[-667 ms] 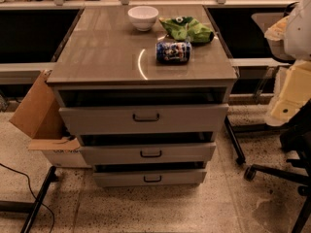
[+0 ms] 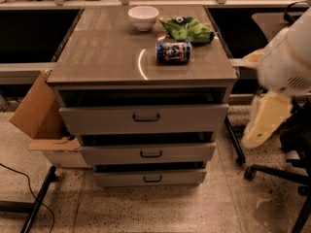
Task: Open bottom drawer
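The bottom drawer (image 2: 152, 177) is the lowest and smallest of three grey fronts in the cabinet (image 2: 102, 57), with a small black loop handle (image 2: 152, 179) at its centre. A dark gap shows above its front. My arm comes in from the right edge. Its pale gripper end (image 2: 265, 120) hangs to the right of the cabinet, level with the top and middle drawers. It touches nothing and is well above and to the right of the bottom drawer's handle.
On the cabinet top stand a white bowl (image 2: 143, 17), a green chip bag (image 2: 187, 29) and a blue can (image 2: 173, 51) on its side. A cardboard box (image 2: 41, 118) sits at the left. An office chair base (image 2: 274, 171) stands at the right. A cable (image 2: 24, 183) runs over the floor.
My arm has moved left and down, closer to the cabinet's right side. The drawers and the things on top have not moved.
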### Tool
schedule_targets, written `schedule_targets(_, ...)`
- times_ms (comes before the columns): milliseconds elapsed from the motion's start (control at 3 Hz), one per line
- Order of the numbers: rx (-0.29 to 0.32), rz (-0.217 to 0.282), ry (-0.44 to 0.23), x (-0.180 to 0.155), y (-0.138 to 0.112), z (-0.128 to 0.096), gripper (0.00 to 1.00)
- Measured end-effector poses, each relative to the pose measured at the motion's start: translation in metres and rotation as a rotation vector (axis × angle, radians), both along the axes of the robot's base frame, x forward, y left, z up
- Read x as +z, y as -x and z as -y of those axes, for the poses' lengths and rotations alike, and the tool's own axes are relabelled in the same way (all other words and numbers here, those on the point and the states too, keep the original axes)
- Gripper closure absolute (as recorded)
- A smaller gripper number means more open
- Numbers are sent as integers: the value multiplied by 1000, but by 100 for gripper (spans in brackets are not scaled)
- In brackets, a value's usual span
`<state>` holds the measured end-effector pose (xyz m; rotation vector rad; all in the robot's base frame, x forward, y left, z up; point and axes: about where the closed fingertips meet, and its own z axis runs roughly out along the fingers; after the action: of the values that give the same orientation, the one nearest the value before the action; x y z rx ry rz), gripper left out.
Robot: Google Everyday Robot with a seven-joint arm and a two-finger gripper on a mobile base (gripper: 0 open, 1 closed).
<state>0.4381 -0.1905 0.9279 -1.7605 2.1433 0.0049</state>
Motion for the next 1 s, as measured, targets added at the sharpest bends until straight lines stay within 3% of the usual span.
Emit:
schedule_targets(333, 65, -47, -89, -48, 7, -33, 0)
schedule_targets(667, 65, -47, -89, -49, 7, -33, 0)
schedule_targets(1000, 151, -29, -90, -75, 7, -45, 0)
